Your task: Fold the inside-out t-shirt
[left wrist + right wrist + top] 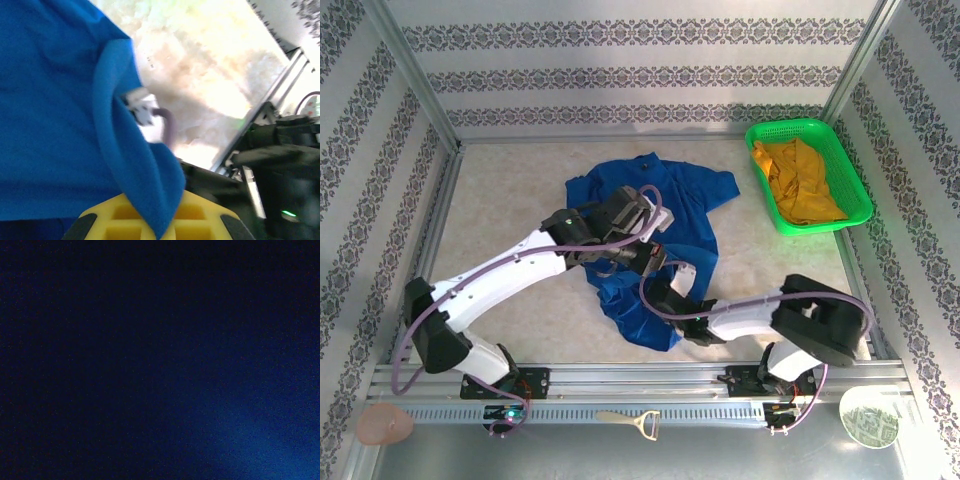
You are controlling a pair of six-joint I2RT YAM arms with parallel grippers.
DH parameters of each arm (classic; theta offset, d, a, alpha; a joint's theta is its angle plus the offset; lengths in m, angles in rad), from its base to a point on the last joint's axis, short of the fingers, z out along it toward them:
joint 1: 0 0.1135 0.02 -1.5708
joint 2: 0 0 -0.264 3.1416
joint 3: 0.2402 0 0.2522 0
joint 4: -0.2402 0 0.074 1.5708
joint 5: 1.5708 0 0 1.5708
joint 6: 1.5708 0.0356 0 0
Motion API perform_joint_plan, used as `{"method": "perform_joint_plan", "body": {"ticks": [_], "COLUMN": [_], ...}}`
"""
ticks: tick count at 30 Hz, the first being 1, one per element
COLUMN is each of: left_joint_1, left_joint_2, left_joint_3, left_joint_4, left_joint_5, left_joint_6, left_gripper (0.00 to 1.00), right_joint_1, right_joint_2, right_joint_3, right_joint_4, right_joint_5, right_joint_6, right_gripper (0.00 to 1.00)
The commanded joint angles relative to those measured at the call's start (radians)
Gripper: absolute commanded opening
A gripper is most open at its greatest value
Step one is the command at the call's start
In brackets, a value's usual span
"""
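Pale tabletop (510, 190), grab under way: left tool (642, 245) pinches the inside-out t-shirt (690, 200), right tool (668, 287) closed amid cloth, lift-and-fold likely next.

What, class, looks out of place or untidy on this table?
The t-shirt lies crumpled in a heap mid-table, not spread flat. A peeler lies on the metal frame at the near edge, and it looks unrelated to folding.
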Motion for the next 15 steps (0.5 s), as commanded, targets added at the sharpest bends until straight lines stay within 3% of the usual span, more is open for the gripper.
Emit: {"method": "perform_joint_plan", "body": {"ticks": [1,5,10,15], "left_joint_1": [0.009,0.009,0.007,-0.007], "left_joint_2": [-0.046,-0.068,-0.045,-0.018], "left_joint_3": [0.057,0.095,0.145,0.203], "left_joint_4": [-0.057,-0.055,-0.03,-0.038], "left_joint_5": [0.063,0.09,0.141,0.171], "left_joint_6": [-0.051,-0.087,-0.127,-0.136], "left_gripper": [0.0,0.0,0.0,0.0], "right_joint_1": [-0.066,-0.128,-0.1,-0.159], "right_joint_2": [0.065,0.132,0.225,0.331], "right_joint_3": [0.04,0.083,0.197,0.214], "right_joint_4": [0.16,0.209,0.207,0.297], "right_joint_5": [-0.021,-0.072,-0.112,-0.134], "right_joint_6": [-0.003,-0.003,-0.015,0.077], "right_gripper": [0.0,0.0,0.0,0.0]}}
